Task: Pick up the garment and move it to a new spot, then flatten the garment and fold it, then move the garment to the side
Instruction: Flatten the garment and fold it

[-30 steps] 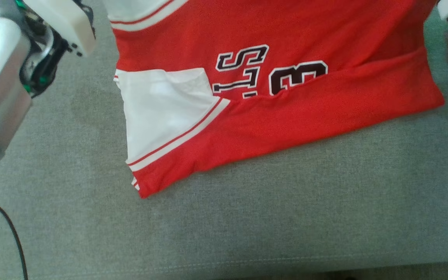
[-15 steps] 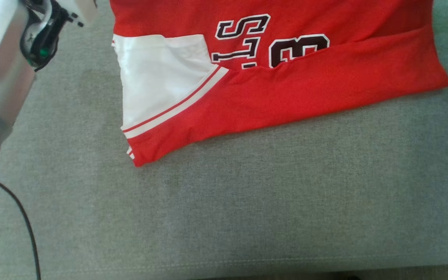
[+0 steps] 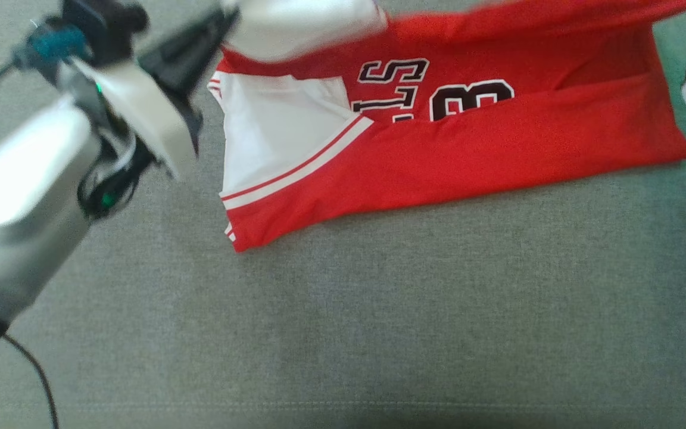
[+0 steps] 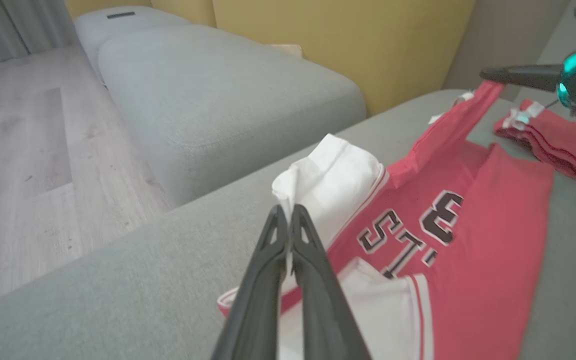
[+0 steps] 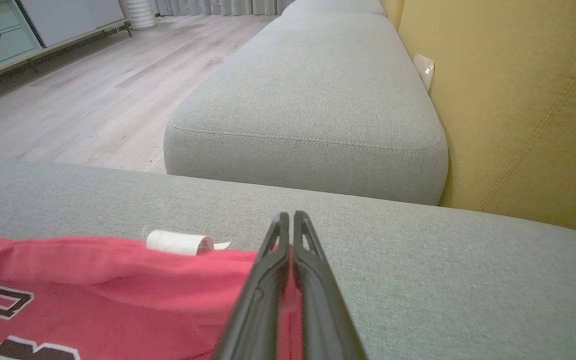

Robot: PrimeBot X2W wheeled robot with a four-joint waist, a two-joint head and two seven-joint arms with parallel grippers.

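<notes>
Our right gripper (image 5: 288, 216) pinches the jersey (image 5: 93, 280) at its edge. A white tag (image 5: 178, 242) sticks out nearby, above the grey sofa (image 5: 418, 260).

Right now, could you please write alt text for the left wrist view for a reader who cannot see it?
The left end effector, shut, pinches the white sleeve of a red and white basketball jersey lying on a grey fabric sofa cushion. A pale wooden floor lies beyond.

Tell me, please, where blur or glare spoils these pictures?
Head view: the left forearm glares white; the white sleeve of the garment is motion-smeared. Left wrist view: lettering crisp, left gripper soft low down. Right wrist view: cushion sharp, right gripper blurred near the lens.
</notes>
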